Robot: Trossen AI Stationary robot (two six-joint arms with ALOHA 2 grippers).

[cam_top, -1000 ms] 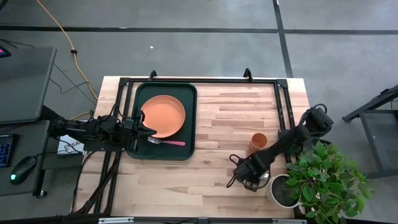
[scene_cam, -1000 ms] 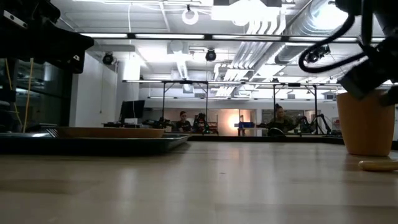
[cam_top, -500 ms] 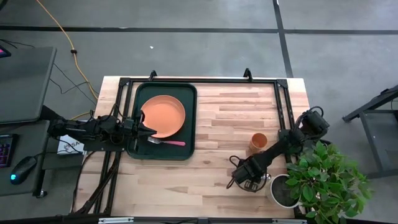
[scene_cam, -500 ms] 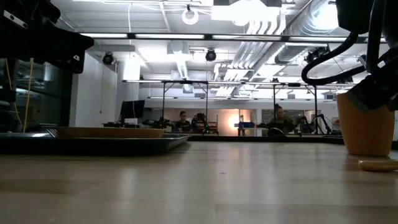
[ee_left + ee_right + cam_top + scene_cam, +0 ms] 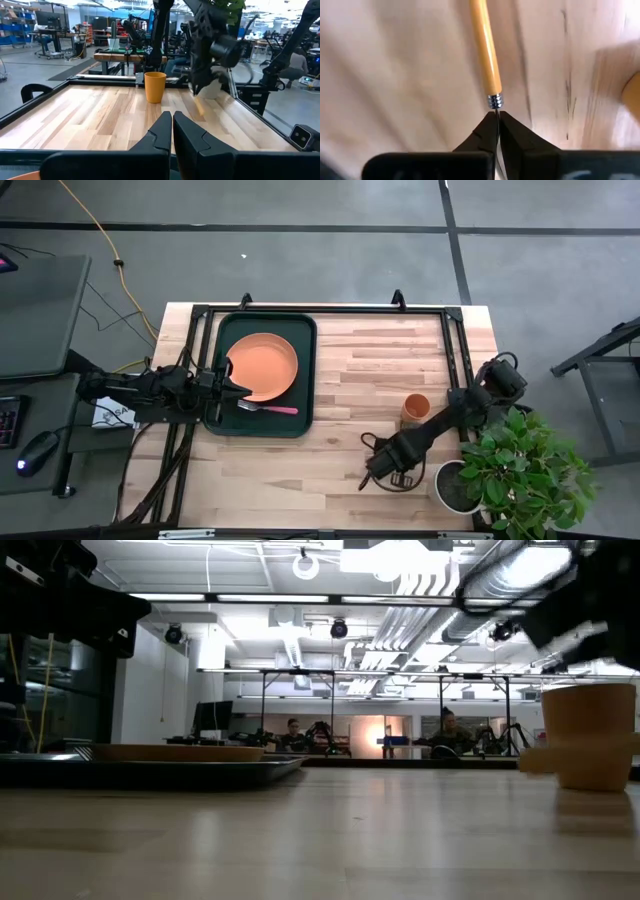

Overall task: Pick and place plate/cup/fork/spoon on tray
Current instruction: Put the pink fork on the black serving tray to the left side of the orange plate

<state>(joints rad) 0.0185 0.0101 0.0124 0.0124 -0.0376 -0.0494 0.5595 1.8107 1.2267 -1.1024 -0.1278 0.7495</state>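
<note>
One spoon [image 5: 486, 55] was in play — its metal neck pinched between the right gripper's [image 5: 496, 120] closed fingers, orange handle running straight out from the tips, low over the bench [image 5: 330, 460] well right of the tray [image 5: 300, 420].

Orange plate [image 5: 262, 366] and pink-handled fork [image 5: 268, 409] lie on the dark green tray [image 5: 304, 370]. Orange cup [image 5: 415, 408] stands upright on the table. Orange-handled spoon [image 5: 487, 52] is pinched at its metal neck.

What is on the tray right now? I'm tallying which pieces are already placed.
On the tray lie the plate and the fork beside it. Anything under the plate is hidden.
</note>
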